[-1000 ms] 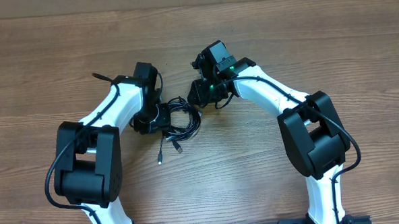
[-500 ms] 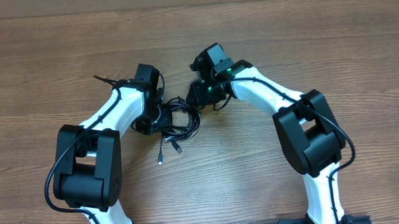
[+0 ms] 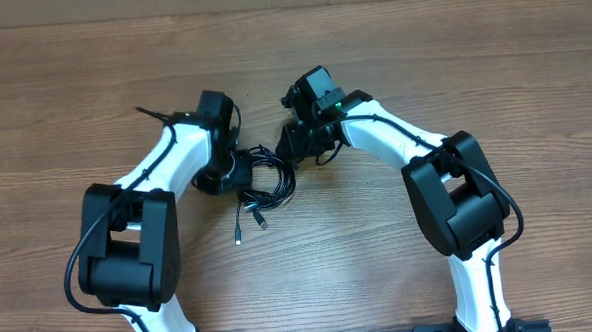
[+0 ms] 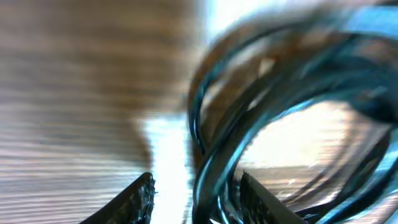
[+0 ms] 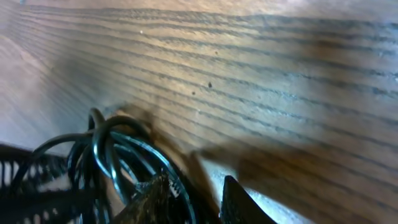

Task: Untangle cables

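Cables [image 3: 269,182], frame centre, likely limp and light, are straddled loosely by the left pincer [image 4: 196,186]; right pincer [image 5: 194,186] narrow, grip cannot be told. Outer strands advised.

A small tangle of thin black cables [image 3: 267,177] lies flat in loose, overlapping loops near the middle of the brown wooden table [image 3: 391,42]. Two loose ends [image 3: 240,228] with small plugs trail from it toward the table's near edge.
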